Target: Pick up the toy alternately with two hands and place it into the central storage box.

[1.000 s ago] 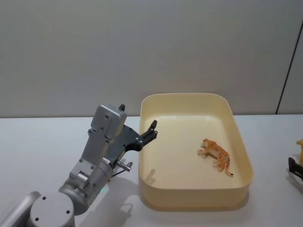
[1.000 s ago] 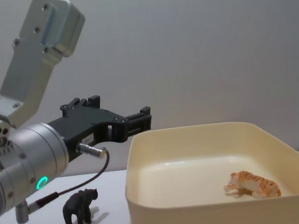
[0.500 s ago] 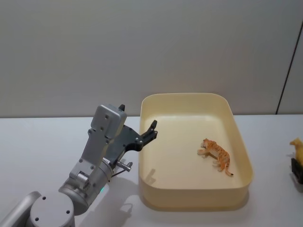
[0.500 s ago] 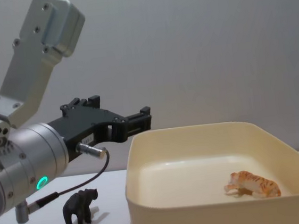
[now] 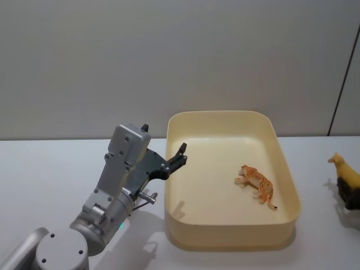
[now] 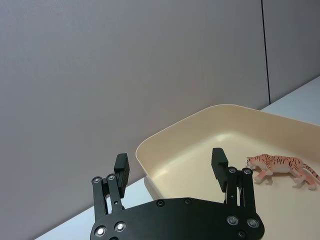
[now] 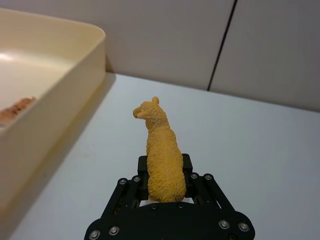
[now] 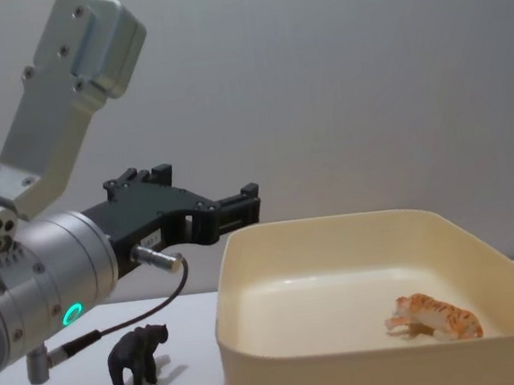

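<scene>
The central storage box (image 5: 230, 236) is a cream-yellow tub on the white table, with an orange striped tiger toy (image 5: 256, 185) lying inside it. My left gripper (image 5: 181, 154) hangs open and holds nothing, just above the box's left rim (image 6: 175, 127); the tiger (image 6: 280, 167) lies beyond its fingers. At the right edge of the head view, my right gripper (image 5: 351, 194) is shut on a yellow alpaca toy (image 5: 343, 169). In the right wrist view the alpaca (image 7: 162, 160) stands upright between the black fingers, facing the box wall (image 7: 50, 115).
A small black bear toy (image 8: 137, 363) stands on the table left of the box (image 8: 368, 374), under my left arm. The tiger (image 8: 433, 316) lies near the box's right side. A grey wall closes the back of the table.
My right gripper has carried the yellow alpaca toy leftward, in from the right edge toward the box. The left arm, the tiger and the bear have not moved.
</scene>
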`<action>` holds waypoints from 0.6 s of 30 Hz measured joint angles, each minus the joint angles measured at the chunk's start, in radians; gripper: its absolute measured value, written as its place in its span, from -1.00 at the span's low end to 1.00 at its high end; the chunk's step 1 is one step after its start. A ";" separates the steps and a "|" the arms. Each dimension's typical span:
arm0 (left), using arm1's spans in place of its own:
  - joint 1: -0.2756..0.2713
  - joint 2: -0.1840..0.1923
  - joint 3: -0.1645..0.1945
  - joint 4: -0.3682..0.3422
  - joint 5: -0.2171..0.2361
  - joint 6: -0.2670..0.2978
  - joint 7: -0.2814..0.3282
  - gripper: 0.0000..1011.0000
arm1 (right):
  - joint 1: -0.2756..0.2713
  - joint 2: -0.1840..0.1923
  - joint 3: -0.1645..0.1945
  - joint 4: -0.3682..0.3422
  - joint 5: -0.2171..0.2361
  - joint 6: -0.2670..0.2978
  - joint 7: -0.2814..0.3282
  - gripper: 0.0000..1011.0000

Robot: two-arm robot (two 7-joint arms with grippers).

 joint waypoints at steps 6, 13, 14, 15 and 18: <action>0.000 0.000 0.000 0.000 0.000 0.000 0.000 0.98 | 0.017 -0.009 -0.005 -0.035 0.019 -0.029 0.029 -0.33; 0.000 0.000 0.000 0.000 0.000 0.000 0.000 0.98 | 0.066 -0.035 -0.019 -0.075 0.047 -0.040 0.067 -0.33; 0.000 0.000 0.000 0.000 0.000 0.000 0.000 0.98 | 0.073 -0.039 -0.021 -0.077 0.051 -0.040 0.073 -0.33; 0.000 0.000 0.000 0.000 0.000 0.000 0.000 0.98 | 0.091 -0.049 -0.027 -0.082 0.056 -0.040 0.083 -0.33; 0.000 0.000 0.000 0.000 0.000 0.000 0.000 0.98 | 0.126 -0.068 -0.039 -0.083 0.064 -0.033 0.104 -0.33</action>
